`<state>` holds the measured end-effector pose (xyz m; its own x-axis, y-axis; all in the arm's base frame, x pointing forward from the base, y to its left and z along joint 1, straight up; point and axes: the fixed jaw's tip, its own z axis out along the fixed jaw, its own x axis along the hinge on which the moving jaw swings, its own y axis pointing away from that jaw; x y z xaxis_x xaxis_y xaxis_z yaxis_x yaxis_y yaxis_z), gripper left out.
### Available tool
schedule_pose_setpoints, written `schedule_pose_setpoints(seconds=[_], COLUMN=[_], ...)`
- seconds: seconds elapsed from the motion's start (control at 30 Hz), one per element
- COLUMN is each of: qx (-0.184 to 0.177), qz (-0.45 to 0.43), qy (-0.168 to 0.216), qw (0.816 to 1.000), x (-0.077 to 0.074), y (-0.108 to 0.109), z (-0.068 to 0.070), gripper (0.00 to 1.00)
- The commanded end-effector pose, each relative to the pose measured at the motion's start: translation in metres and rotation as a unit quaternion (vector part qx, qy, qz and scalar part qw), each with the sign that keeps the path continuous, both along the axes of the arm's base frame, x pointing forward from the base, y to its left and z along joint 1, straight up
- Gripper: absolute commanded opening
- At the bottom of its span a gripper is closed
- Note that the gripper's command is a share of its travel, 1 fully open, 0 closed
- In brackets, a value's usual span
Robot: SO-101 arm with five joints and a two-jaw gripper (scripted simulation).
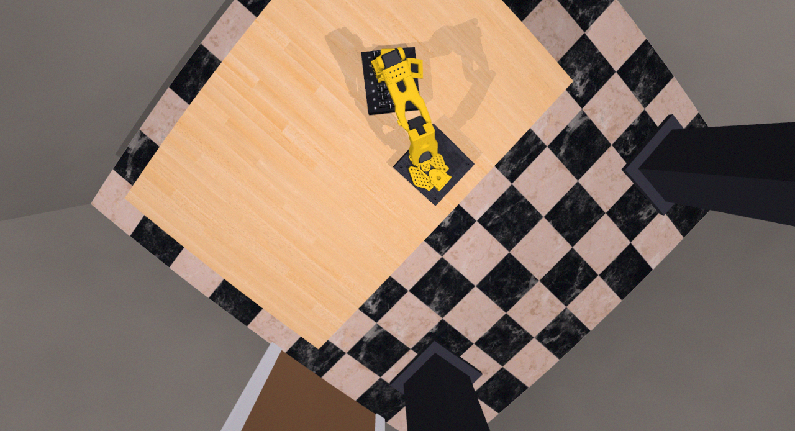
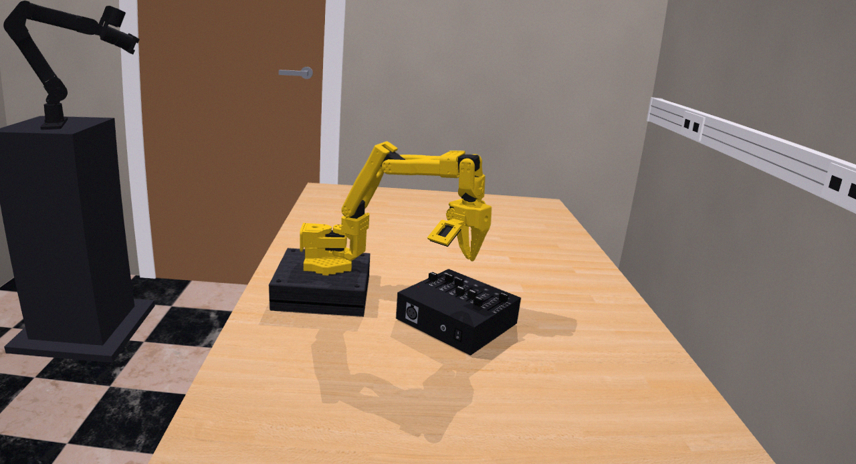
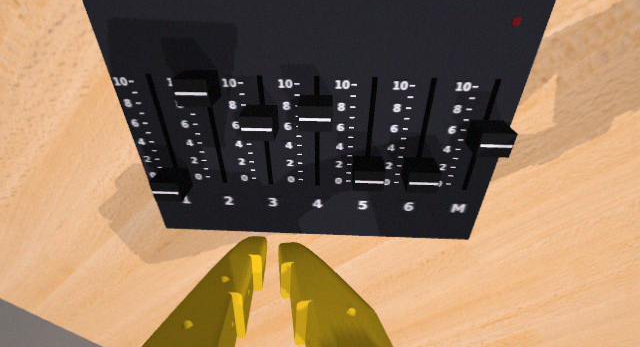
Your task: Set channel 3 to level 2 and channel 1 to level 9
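From above, the yellow arm reaches over the lighting desk in the upper middle; from outside, its gripper hangs pointing down above the desk; the wrist view shows narrow, empty fingers below channel 3's fader.

Lighting desk on table, just beside arm base block, both well away from table's door-side end. Gripper above desk, apart from it, tips down, closed on nothing. Wrist view: fingertips short of desk's near edge, below channels 3–4. Fader 1 at bottom of slot, fader 3 near 6. Pedestal on floor left of table.
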<state>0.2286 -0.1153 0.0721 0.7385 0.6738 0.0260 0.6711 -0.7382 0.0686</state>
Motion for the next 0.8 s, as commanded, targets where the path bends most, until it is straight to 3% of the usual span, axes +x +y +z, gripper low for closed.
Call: schedule_pose_setpoints(seconds=[0.0, 0.77], qx=[0.003, 0.008], qz=[0.007, -0.054], qy=[0.006, 0.006], qw=[1.0, 0.998], x=[-0.0001, -0.0027], y=[0.002, 0.0026], z=[-0.0017, -0.0014], gripper=[0.0, 0.0])
